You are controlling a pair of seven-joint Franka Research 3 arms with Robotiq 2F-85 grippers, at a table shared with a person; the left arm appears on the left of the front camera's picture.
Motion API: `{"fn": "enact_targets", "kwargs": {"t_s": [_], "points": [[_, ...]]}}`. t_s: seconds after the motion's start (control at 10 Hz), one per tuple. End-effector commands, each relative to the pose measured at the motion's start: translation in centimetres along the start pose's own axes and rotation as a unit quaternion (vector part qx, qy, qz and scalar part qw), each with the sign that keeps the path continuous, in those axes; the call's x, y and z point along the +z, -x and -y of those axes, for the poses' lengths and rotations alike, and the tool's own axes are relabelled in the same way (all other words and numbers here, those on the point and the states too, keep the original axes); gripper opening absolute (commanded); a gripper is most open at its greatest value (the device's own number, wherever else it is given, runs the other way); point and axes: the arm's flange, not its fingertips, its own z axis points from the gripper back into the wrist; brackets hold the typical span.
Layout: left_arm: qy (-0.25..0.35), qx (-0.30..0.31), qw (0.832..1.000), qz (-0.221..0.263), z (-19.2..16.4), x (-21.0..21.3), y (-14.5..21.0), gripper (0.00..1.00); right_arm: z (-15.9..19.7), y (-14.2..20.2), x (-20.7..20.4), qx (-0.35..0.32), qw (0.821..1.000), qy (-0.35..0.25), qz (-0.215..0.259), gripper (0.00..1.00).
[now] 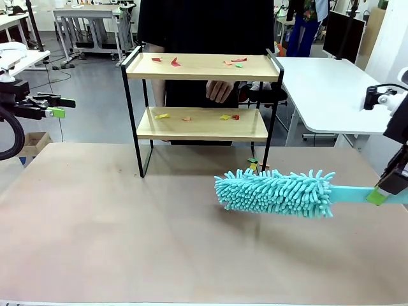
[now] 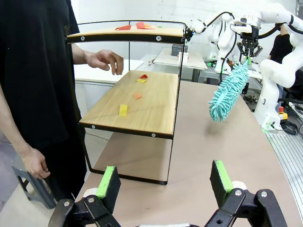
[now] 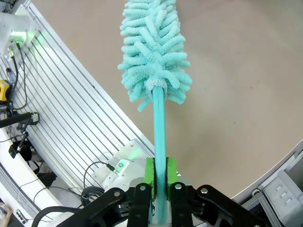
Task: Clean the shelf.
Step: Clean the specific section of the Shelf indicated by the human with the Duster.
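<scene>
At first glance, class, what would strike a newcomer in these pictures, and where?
The turquoise duster, clamped by its handle in the right gripper, hangs above the brown table at right. Behind it stands the two-tier shelf, coloured paper scraps strewn on both boards, a person's hand just beyond.

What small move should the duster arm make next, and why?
Probably raise the duster toward the top board of the shelf: the right gripper is shut on its handle, the head hovers above the table short of the shelf, and paper scraps lie on both boards.
</scene>
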Motion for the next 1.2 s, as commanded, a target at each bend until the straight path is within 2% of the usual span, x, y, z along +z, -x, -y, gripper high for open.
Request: {"fn": "enact_targets", "kwargs": {"t_s": [0.0,1.1], "points": [[-0.001,-0.004,1.0,0.0,0.13,-0.01,-0.25,1.0,0.05,-0.3,0.13,-0.005,1.0,-0.003,0.013,0.13],[-0.001,-0.004,1.0,0.0,0.13,-0.01,-0.25,1.0,0.05,-0.3,0.13,-0.005,1.0,-0.003,0.013,0.13]]}}
